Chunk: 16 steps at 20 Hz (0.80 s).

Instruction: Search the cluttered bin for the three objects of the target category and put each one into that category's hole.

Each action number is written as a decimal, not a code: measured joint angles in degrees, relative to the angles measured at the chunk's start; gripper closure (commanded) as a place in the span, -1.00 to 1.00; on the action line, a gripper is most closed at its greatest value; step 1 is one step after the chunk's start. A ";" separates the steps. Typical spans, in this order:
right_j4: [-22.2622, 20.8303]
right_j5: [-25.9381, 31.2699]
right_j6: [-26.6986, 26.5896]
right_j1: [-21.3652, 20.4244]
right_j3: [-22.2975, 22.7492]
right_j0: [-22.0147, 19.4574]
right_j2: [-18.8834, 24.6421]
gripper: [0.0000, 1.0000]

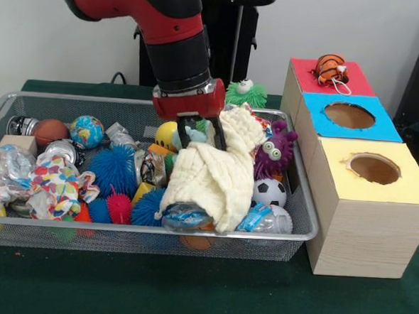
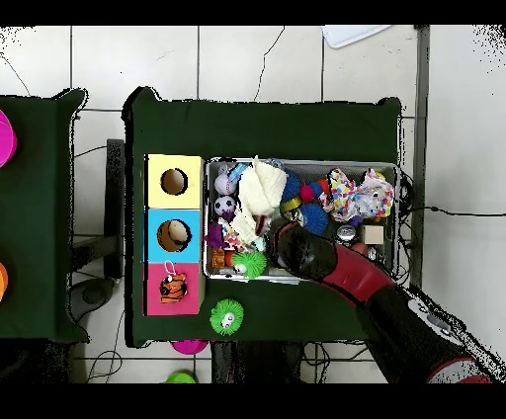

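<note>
— So, where's the bin [image 1: 301, 223] sitting?

— On the dark green surface [image 1: 187, 291], in the front view just left of the row of three boxes. It's a wide, shallow rectangle of silver wire mesh with a rounded metal rim, and it's packed with clutter.

— What's in it?

— At the left, a crumpled cloth with coloured spots [image 1: 59, 180], a small globe ball [image 1: 87, 131] and a brown ball [image 1: 49, 131]. Blue spiky balls [image 1: 114, 169] in the middle. Toward the right, a purple monster toy with big eyes [image 1: 274, 152], a little soccer ball [image 1: 269, 193] and a crushed plastic bottle [image 1: 270, 219] against the near rim.

— And the arm?

— It comes down from above into the middle of the bin. The fingers [image 1: 201, 131] are open at a cream waffle-knit cloth [image 1: 215, 175], which drapes down over the toys to the near rim.

— The boxes?

— The yellow-topped box [image 1: 374, 170] is nearest, then the blue-topped box [image 1: 349, 116], both with a round hole. The red-topped box [image 1: 332, 78] is farthest, with an orange striped toy [image 1: 331, 68] on top. A green spiky ball [image 1: 246, 94] lies on the surface beyond the bin.
</note>
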 measured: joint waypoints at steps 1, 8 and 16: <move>-0.01 2.25 0.00 -1.43 0.00 1.04 -1.50 -1.00; -2.87 14.06 0.00 -7.95 -1.58 6.36 -9.41 -1.00; -8.49 18.44 0.00 -12.29 -5.50 6.66 -13.19 -1.00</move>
